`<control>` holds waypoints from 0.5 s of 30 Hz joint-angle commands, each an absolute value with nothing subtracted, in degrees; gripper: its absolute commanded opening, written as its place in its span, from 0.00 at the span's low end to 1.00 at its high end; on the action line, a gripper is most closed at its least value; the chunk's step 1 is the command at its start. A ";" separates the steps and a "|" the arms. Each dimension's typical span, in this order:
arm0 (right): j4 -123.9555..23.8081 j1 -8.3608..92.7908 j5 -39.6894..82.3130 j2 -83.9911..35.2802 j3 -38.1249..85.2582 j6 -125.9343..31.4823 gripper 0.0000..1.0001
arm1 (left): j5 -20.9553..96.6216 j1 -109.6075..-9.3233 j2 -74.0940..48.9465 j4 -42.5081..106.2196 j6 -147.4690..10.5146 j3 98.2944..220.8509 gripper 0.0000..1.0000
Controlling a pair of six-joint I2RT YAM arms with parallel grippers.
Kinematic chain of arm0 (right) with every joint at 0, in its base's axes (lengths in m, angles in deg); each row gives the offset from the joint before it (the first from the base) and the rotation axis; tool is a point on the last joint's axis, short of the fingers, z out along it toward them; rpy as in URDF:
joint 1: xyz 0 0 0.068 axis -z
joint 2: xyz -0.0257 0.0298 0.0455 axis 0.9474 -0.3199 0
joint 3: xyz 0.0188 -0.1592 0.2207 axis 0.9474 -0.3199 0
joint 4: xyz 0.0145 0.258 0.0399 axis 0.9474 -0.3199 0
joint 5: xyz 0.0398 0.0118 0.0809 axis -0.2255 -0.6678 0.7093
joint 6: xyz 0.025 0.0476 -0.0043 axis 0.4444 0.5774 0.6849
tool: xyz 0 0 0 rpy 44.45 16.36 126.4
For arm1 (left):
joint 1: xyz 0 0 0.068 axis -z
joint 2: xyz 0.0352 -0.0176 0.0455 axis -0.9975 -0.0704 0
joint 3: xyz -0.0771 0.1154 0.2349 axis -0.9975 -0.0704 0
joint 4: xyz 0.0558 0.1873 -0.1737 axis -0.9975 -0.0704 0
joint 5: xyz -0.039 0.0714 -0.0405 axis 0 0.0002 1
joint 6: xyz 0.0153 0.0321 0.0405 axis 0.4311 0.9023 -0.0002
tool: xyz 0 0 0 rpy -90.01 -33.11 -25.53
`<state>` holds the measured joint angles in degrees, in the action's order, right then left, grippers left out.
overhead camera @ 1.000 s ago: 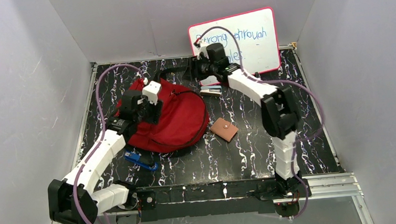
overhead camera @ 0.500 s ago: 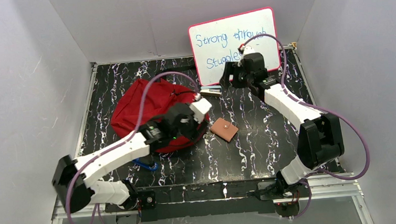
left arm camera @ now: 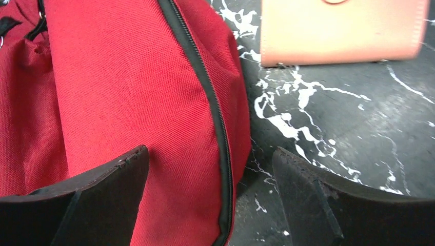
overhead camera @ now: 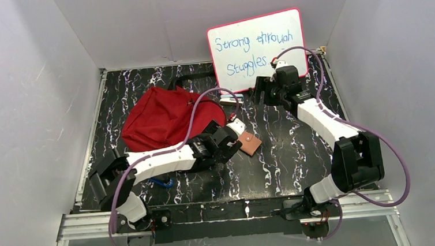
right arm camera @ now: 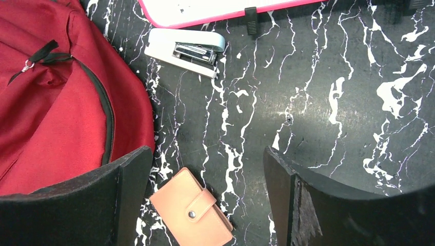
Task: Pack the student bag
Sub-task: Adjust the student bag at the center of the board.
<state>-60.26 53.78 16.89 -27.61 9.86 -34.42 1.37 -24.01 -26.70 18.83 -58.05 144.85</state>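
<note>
The red student bag (overhead camera: 163, 118) lies at the left middle of the table. It also shows in the left wrist view (left arm camera: 128, 102) and the right wrist view (right arm camera: 51, 102). My left gripper (overhead camera: 237, 142) is open and low at the bag's right edge. The bag's black zipper seam (left arm camera: 215, 128) lies between its fingers, and the tan wallet (left arm camera: 341, 31) is just ahead. My right gripper (overhead camera: 259, 89) is open and empty, raised near the whiteboard. In its view (right arm camera: 206, 149) it looks down on the wallet (right arm camera: 192, 212) and a white stapler (right arm camera: 187, 51).
A pink-framed whiteboard (overhead camera: 256, 48) leans on the back wall. The wallet (overhead camera: 251, 144) lies right of the bag. The stapler (overhead camera: 231, 100) lies between the bag and the whiteboard. A blue item (overhead camera: 163, 183) shows under the left arm near the front edge.
My left arm has swung off the top of the bag, right and forward, down to the wallet. My right arm has drawn back to the right, away from the bag, uncovering the whiteboard.
</note>
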 commanded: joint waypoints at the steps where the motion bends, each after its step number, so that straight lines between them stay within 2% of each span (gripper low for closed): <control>1: -58.48 54.25 18.77 -25.84 9.08 -34.71 0.88 | -8.20 -23.18 -29.92 19.70 -57.15 147.51 0.88; 5: -58.43 54.46 19.65 -26.25 9.10 -34.93 0.88 | -8.51 -23.04 -31.89 19.77 -57.16 147.75 0.88; 8: -58.37 54.68 19.67 -26.16 9.03 -35.05 0.88 | -8.86 -23.04 -33.48 19.49 -54.60 148.18 0.80; 11: -58.31 54.82 20.01 -26.06 8.86 -35.09 0.88 | -11.80 -23.04 -34.89 18.27 -54.00 149.05 0.61; 14: -58.17 54.89 20.31 -26.01 8.76 -34.97 0.88 | -14.26 -23.04 -35.15 17.63 -52.69 149.58 0.27; 15: -58.13 54.86 20.37 -26.05 8.75 -34.97 0.88 | -15.71 -23.04 -34.90 17.60 -52.53 149.54 0.18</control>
<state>-60.07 54.50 19.45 -27.41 8.92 -34.58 -9.37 -23.31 -35.45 18.77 -54.18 147.54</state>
